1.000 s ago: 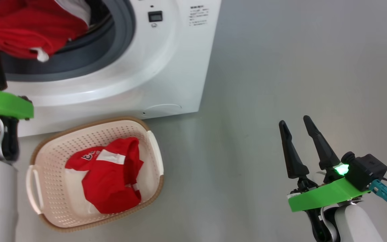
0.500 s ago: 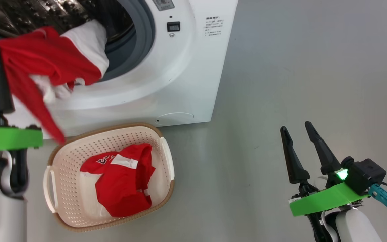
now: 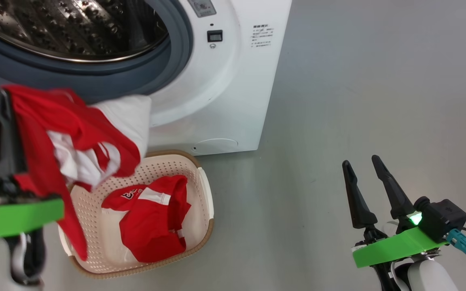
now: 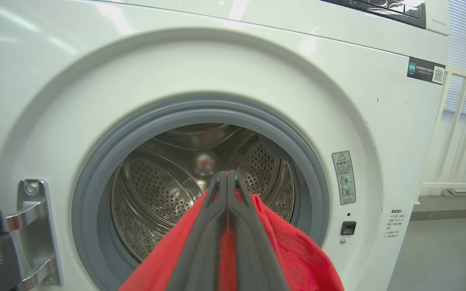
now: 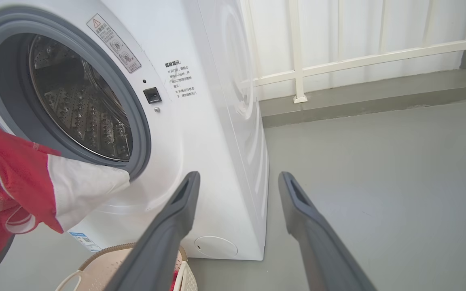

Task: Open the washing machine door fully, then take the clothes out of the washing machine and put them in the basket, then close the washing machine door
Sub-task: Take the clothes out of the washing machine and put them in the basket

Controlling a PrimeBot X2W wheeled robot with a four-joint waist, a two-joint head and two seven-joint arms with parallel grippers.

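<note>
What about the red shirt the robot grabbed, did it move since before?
Yes. The red shirt, held by the left gripper, came out of the washing machine and up over the basket.

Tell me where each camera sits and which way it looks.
Head view: on the head, looking down at the floor, basket and washing machine; shows left gripper shut on a red garment and right gripper open.
Left wrist view: on the left wrist, facing straight into the drum; shows its shut fingers pinching that garment.
Right wrist view: on the right wrist, facing the machine's front at an angle; shows its open fingers.
Shared: head and right wrist views both show basket and held garment.
</note>
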